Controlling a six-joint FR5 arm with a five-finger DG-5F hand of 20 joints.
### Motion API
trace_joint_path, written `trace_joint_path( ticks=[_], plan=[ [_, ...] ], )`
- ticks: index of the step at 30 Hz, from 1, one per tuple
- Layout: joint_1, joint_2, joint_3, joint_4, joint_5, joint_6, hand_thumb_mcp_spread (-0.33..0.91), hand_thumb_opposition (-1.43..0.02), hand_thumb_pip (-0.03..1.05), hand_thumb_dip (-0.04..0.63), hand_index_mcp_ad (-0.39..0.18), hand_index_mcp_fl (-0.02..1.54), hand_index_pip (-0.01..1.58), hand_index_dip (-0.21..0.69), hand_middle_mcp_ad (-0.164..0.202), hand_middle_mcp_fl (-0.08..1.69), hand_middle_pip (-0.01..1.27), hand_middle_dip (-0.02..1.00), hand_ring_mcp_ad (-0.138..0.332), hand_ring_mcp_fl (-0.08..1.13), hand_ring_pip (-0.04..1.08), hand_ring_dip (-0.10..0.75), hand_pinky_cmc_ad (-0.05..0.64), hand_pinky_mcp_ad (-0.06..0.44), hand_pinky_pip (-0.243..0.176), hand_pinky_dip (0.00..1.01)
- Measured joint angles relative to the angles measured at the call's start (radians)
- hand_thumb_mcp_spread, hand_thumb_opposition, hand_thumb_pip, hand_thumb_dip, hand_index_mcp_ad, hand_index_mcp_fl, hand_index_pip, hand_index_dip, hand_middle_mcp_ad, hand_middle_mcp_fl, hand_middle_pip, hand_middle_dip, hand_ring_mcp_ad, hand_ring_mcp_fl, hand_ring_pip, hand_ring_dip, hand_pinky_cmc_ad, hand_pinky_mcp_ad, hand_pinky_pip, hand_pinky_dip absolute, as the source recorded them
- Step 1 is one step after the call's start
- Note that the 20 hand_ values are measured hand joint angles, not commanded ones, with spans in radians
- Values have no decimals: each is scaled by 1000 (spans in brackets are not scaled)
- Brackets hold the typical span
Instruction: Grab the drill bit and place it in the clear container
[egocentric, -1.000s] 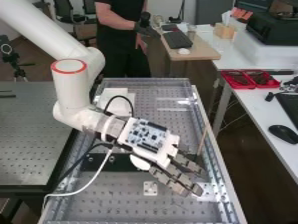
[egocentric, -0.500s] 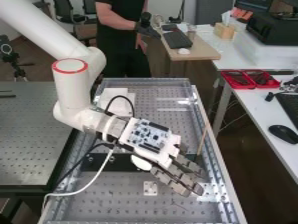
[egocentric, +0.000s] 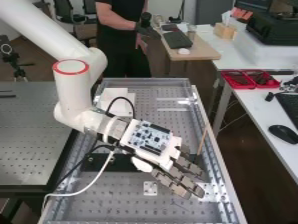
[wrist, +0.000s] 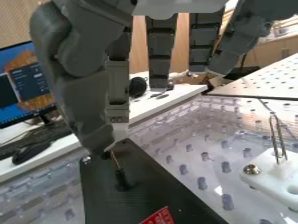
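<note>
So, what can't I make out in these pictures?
Wrist view: the upper end of the thin rod, hidden by the robot hand.
Wrist view: the rest of the red label, cut off by the bottom edge.
High view: part of the black plate, covered by the robot hand.
High view: the base of the white arm, cut off at upper left.

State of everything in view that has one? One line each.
Hand: palm side over the bench, above the black plate
Bit: slanted, top end at the hand; standing or hanging, cannot tell
Black plate: lying flat
White block: flat, metal prongs upright
Monitor: on
Red bins: open-topped
</note>
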Motion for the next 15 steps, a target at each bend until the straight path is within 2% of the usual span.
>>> trace_joint_path(
  ticks=[15],
  plan=[
    [-2, -2, -1, 15, -3, 4, 560, -836, 513, 223, -218, 553, 1000, 197, 51, 260, 120, 316, 183, 98, 110, 134, 354, 164, 0, 195]
  ],
)
